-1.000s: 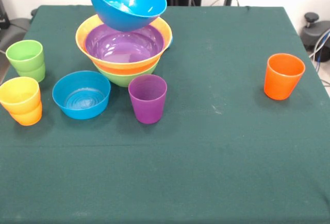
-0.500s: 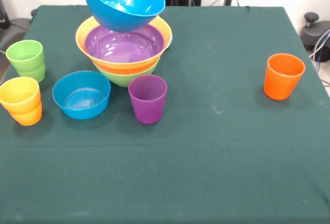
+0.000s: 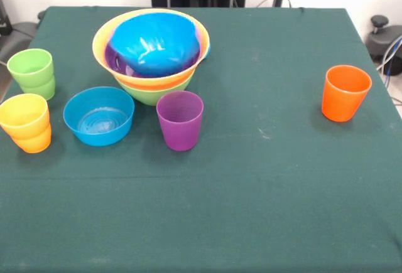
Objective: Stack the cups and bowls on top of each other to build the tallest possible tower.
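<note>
The tower stands at the back left of the table. Its base is a lime green bowl [image 3: 151, 95], with the yellow bowl [image 3: 100, 42] on it and the purple bowl [image 3: 115, 63] nested inside. The big blue bowl [image 3: 154, 43] lies in the purple bowl, tilted, its outside facing the front. In front of the tower are the smaller blue bowl [image 3: 99, 115] and a purple cup [image 3: 180, 120]. A green cup [image 3: 32, 73] and a yellow cup [image 3: 24, 115] nested in an orange one [image 3: 35, 141] stand at the left edge. Another orange cup [image 3: 345, 92] stands alone at the right. The gripper is out of view.
The dark green tablecloth [image 3: 251, 185] covers the whole table. A sliver of light blue [image 3: 206, 49] shows behind the tower's right rim. Cables and dark equipment [image 3: 384, 39] lie beyond the table's right edge.
The big blue bowl hung tilted above the tower before. It has now come down into the purple bowl.
</note>
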{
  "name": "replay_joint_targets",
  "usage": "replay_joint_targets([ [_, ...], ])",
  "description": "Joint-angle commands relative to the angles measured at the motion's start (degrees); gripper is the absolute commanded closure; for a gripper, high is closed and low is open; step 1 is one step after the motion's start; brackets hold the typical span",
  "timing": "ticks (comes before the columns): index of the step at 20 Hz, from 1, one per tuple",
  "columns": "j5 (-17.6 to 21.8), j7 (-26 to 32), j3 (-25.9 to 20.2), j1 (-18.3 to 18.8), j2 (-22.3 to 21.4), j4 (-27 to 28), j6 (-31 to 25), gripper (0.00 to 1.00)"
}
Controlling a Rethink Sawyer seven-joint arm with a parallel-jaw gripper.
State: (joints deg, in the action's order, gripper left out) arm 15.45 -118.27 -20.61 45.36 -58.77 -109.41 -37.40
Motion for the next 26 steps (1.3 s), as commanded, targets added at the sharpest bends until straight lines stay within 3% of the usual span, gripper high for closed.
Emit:
replay_joint_targets([
  [1, -0.6, -2.1, 0.4, -1.5, 4.0, 1.8, -1.7, 0.00],
  [14, -0.9, -2.4, 0.0, -1.6, 4.1, 1.2, 0.0, 0.00],
  [20, -0.1, -5.0, 1.1, -4.1, 4.3, 1.7, 0.4, 0.00],
  [23, 0.1, -7.6, 2.0, -6.4, 7.0, 2.6, 1.7, 0.00],
  [26, 1.7, -10.4, 3.8, -9.2, 12.7, 4.0, 8.8, 0.00],
])
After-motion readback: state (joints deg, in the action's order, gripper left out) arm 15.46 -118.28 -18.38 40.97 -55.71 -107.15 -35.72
